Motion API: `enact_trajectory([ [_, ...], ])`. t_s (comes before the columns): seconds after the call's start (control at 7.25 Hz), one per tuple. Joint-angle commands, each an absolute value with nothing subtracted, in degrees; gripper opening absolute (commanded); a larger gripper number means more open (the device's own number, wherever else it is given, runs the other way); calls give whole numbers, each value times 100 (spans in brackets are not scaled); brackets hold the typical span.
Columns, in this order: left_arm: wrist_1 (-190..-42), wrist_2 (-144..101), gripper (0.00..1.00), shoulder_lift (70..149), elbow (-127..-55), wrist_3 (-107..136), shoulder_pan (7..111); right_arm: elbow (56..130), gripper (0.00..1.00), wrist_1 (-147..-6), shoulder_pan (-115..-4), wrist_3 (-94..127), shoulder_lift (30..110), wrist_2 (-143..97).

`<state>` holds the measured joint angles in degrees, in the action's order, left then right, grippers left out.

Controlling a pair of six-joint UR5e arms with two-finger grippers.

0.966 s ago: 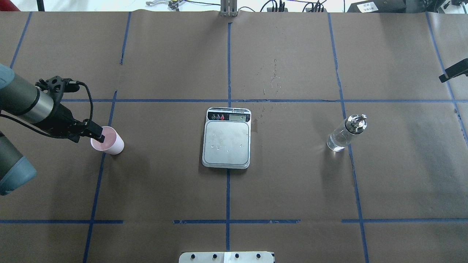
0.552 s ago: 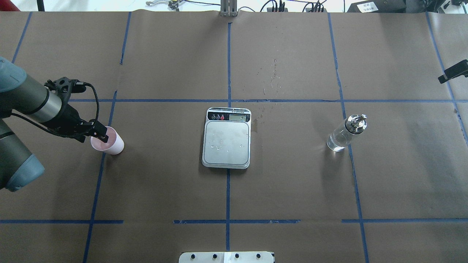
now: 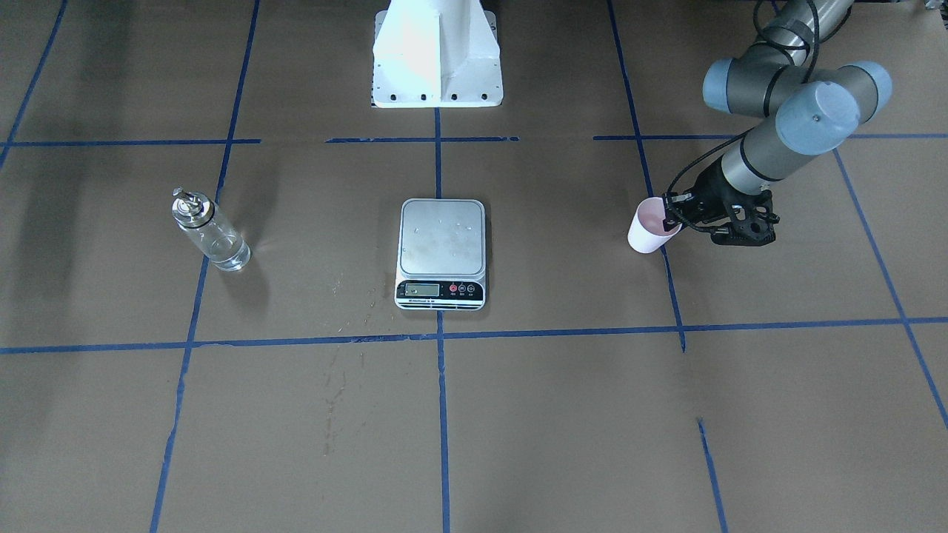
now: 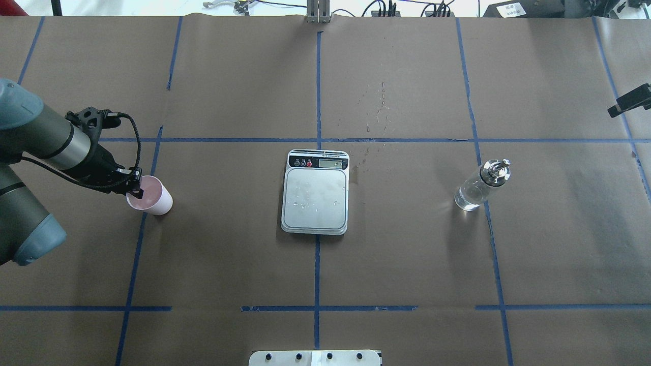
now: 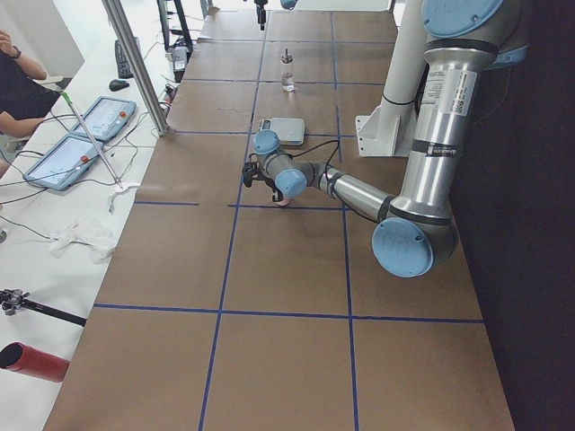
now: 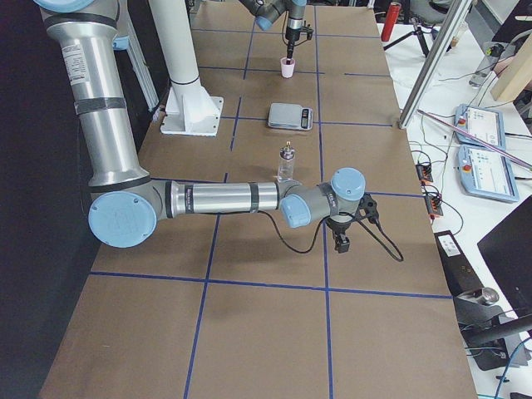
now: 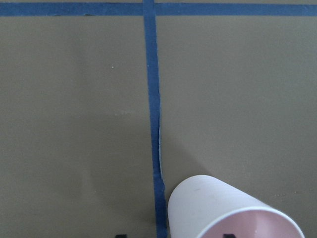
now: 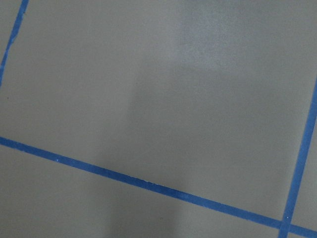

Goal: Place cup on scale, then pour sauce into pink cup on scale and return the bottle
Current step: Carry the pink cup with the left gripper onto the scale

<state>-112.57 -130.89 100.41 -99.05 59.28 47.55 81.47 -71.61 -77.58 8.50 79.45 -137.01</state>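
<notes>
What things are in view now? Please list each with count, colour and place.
cup: one, pale pink, upright on the table, robot's left side.
scale: one, silver plate, black strip, table centre.
bottle: one, clear glass, metal cap, upright, robot's right side.
droplets: several, clear, on the paper beyond the scale.
table: one, brown paper, blue tape lines.
left gripper: one, black, closing at the cup's rim, one finger inside.
right gripper: one, black, over bare paper at the robot's right; state unclear.

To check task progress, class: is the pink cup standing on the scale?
No, the cup stands well off to one side of the scale, not on it.
</notes>
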Motion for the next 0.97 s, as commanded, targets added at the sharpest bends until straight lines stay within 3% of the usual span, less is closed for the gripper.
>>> enact_trajectory([
  [0.0, -10841, -13104, 0, 10710, -10089, 6808, 4755, 8165, 100, -7154, -7752, 853, 7945, -13781],
  [0.28, -9707, -13070, 0, 12009, -10064, 7493, 4581, 8165, 100, -7119, -7752, 861, 7998, -14043],
  [0.83, -9712, -11990, 0, 13024, -9643, 8226, 3561, 8174, 100, -7110, -7655, 1072, 7998, -14062],
])
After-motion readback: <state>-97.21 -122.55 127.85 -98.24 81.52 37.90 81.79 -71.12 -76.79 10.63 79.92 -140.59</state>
